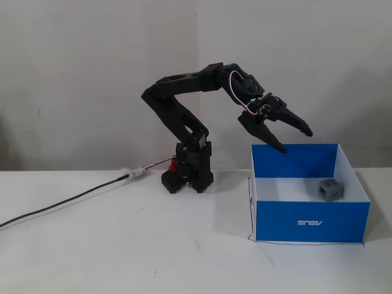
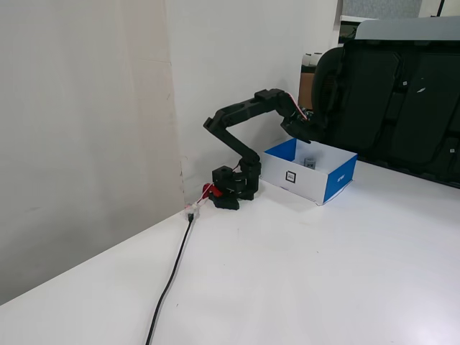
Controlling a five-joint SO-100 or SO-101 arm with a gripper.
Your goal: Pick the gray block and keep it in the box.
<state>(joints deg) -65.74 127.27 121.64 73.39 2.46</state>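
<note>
The arm [image 1: 184, 116] reaches forward, its tool [image 1: 296, 140] angled downward, jaws spread.

A big white table [image 1: 122, 257] is sitting under the jaws. Plain white walls [image 1: 92, 73] are standing behind them. A black chair [image 2: 402, 100] is sitting just past the jaws. Soft light is shining everywhere.
</note>
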